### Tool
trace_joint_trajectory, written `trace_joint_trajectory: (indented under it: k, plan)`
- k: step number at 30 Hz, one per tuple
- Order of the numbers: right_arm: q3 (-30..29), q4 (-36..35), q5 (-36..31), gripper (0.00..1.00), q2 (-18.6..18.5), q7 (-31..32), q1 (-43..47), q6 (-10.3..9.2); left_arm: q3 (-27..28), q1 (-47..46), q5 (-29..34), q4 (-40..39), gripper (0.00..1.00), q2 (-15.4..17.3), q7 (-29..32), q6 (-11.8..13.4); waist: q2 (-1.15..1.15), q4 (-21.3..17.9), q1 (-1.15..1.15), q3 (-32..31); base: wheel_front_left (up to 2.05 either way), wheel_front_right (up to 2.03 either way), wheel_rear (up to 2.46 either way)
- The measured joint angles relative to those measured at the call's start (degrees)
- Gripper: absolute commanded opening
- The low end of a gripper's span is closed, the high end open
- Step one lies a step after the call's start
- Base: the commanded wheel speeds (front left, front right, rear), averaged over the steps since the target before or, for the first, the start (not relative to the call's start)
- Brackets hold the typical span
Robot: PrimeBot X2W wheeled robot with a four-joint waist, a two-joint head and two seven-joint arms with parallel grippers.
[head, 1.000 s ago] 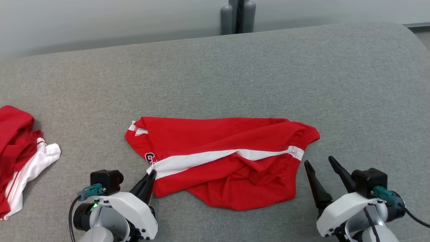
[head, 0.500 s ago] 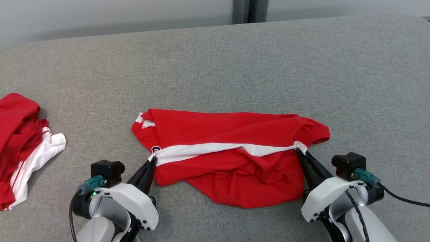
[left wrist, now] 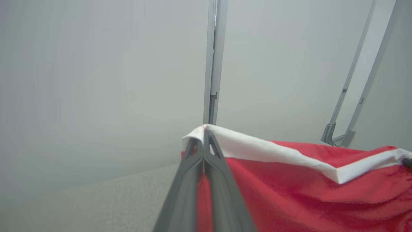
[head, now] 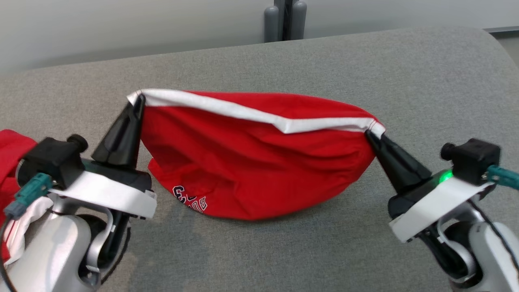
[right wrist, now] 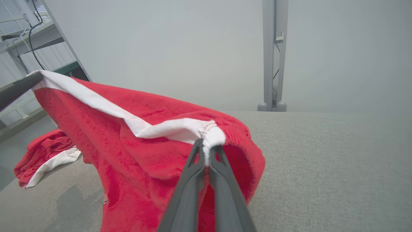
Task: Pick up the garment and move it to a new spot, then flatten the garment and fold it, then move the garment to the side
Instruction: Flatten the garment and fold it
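Garment [head: 251, 162] hangs stretched between the left claw [head: 139, 98] and right claw [head: 371, 134], its lower edge apparently brushing the grey surface [head: 405, 73] below them. Each claw is closed tight on one end of the white band [head: 243, 113], likely to spread the cloth for carrying.

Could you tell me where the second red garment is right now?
In the head view, the second garment lies on the grey surface at far left, partly hidden by the left gripper.
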Motion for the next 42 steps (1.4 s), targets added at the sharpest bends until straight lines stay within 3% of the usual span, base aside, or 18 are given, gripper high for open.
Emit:
trace_joint_trajectory:
  k: [5, 10, 18, 22, 26, 31, 37, 42]
  plan:
    - [-4.71, -10.31, 3.65, 0.0, -2.58, 3.59, -1.8, 0.0, 2.61, -4.93, 2.8, -9.36, 0.0, 2.55, 0.44, 1.87, 0.0, -0.52, 0.0, -1.45, 0.0, 0.0, 0.0]
    - [-8.2, -17.2, 5.19, 0.0, -2.68, 6.19, -4.2, 0.0, 3.66, -10.38, 5.36, -17.1, 0.0, 3.83, 2.15, 3.11, 0.0, -0.68, 0.0, -2.32, 0.0, 0.0, 0.0]
    - [-10.95, -19.91, 3.79, 0.0, -0.6, 8.38, -5.4, 0.0, 2.97, -14.13, 6.46, -19.92, 0.0, 3.68, 4.77, 4.05, 0.0, -0.97, 0.0, -1.93, 0.0, 0.0, 0.0]
    - [-12.84, -18.33, -0.05, 0.0, 0.53, 7.69, -7.73, 0.0, 2.08, -16.89, 6.12, -17.94, 0.0, 2.85, 4.99, 3.02, 0.0, -0.92, 0.0, -0.61, 0.0, 0.0, 0.0]
    - [-13.26, -14.9, -4.13, 0.0, 0.6, 6.76, -12.61, 0.0, 0.97, -22.43, 5.08, -12.91, 0.0, 1.25, 4.79, 0.36, 0.0, -0.71, 0.0, 1.45, 0.0, 0.0, 0.0]
    - [-11.81, -6.84, -5.28, 0.0, 0.4, 4.63, -25.18, 0.0, -1.13, -35.76, 4.79, -0.14, 0.0, -1.99, 3.71, -4.81, 0.0, -0.39, 0.0, 5.42, 0.0, 0.0, 0.0]
    - [-7.99, 11.47, -7.16, 0.0, 0.79, -3.09, -43.92, 0.0, -3.41, -52.42, 6.87, 21.97, 0.0, -6.59, -0.49, -10.28, 0.0, -0.51, 0.0, 10.2, 0.0, 0.0, 0.0]
    - [-4.63, 27.76, -8.09, 0.0, 4.1, -13.63, -56.23, 0.0, -4.2, -62.04, 8.62, 37.3, 0.0, -8.82, -5.63, -12.55, 0.0, -1.84, 0.0, 12.05, 0.0, 0.0, 0.0]
